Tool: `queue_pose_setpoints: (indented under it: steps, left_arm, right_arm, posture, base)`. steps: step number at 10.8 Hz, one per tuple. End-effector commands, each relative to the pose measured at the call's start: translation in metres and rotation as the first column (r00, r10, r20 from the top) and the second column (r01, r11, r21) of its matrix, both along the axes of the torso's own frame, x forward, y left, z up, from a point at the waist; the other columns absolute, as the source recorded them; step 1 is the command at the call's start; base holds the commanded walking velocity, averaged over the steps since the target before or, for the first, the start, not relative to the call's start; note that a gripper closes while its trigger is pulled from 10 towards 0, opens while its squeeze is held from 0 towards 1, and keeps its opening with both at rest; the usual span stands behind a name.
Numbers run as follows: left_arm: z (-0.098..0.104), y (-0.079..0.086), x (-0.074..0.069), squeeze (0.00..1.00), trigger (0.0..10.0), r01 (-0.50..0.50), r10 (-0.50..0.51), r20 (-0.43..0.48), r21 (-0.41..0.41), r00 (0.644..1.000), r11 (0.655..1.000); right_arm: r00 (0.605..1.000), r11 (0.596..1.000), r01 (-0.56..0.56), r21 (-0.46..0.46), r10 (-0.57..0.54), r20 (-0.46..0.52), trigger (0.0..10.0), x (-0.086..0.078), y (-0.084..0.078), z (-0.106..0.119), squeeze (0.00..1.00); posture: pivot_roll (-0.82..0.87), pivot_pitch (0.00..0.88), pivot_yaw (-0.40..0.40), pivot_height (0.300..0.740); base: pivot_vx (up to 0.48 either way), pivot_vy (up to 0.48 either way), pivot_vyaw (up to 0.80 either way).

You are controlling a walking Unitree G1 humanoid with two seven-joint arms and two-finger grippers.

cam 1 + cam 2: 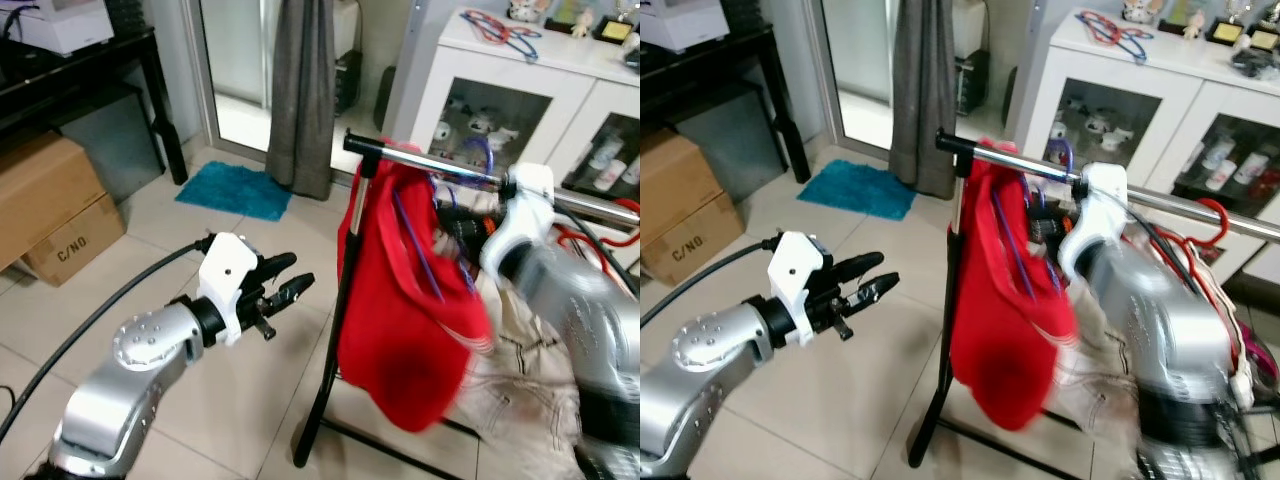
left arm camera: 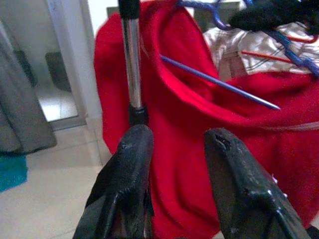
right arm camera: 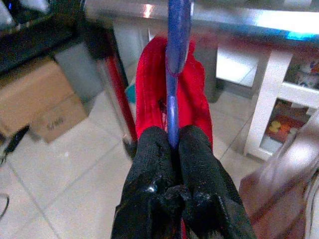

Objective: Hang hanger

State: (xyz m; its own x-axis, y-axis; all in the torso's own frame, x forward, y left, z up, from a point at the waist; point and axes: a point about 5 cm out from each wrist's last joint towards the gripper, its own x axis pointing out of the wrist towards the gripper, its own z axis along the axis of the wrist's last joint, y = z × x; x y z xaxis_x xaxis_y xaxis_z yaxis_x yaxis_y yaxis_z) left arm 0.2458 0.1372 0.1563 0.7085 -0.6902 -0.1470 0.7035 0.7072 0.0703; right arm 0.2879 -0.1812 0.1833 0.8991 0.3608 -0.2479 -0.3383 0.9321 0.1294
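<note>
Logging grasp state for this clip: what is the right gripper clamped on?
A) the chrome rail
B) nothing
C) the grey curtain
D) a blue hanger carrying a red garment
D: in the right wrist view the right gripper has its fingers closed on the blue hanger with the red garment just under the chrome rail.

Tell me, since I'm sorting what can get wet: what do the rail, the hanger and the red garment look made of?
Rail: polished metal, mirror-like glints. Hanger, pinched in the right gripper: thin blue rod, probably plastic or coated wire. Red garment: soft knit fabric, matte, folding loosely.
</note>
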Motion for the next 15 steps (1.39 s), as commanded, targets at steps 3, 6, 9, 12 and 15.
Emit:
queue_pose_setpoints:
  steps: [3,6,9,12,15]
  left_arm:
    - [-0.005,-0.006,-0.004,0.0,10.0,-0.023,0.023,-0.004,0.009,1.0,1.0]
    - [-0.007,-0.006,-0.005,0.0,10.0,-0.029,0.029,-0.011,0.018,1.0,0.999]
    - [-0.007,-0.006,-0.005,0.0,10.0,-0.026,0.026,-0.013,0.02,1.0,0.999]
    - [-0.007,-0.006,-0.004,0.0,10.0,-0.026,0.027,-0.012,0.021,1.0,0.999]
    - [-0.007,-0.006,-0.004,0.0,10.0,-0.028,0.028,-0.01,0.022,1.0,0.999]
  right_arm:
    - [0.999,0.999,-0.031,-0.044,0.032,0.013,0.0,-0.017,0.007,-0.009,0.0]
    - [1.0,0.999,-0.012,-0.035,0.013,0.024,0.0,-0.024,0.006,-0.013,0.0]
    - [1.0,1.0,-0.002,-0.026,0.003,0.026,0.0,-0.027,0.006,-0.018,0.0]
    - [0.999,1.0,-0.002,-0.016,0.003,0.034,0.0,-0.027,0.008,-0.019,0.0]
    - [0.999,1.0,-0.005,-0.007,0.005,0.039,0.0,-0.027,0.009,-0.019,0.0]
  posture:
    - [0.01,0.0,-0.067,0.74]
    - [0.01,0.0,-0.067,0.74]
    - [0.01,0.0,-0.064,0.74]
    - [0.01,0.0,-0.063,0.74]
    - [0.01,0.0,-0.064,0.74]
  base:
    - [0.0,0.0,0.0]
    - [0.0,0.0,0.0]
    - [-0.169,0.0,0.0]
    - [-0.265,0.0,0.0]
    - [-0.262,0.0,0.0]
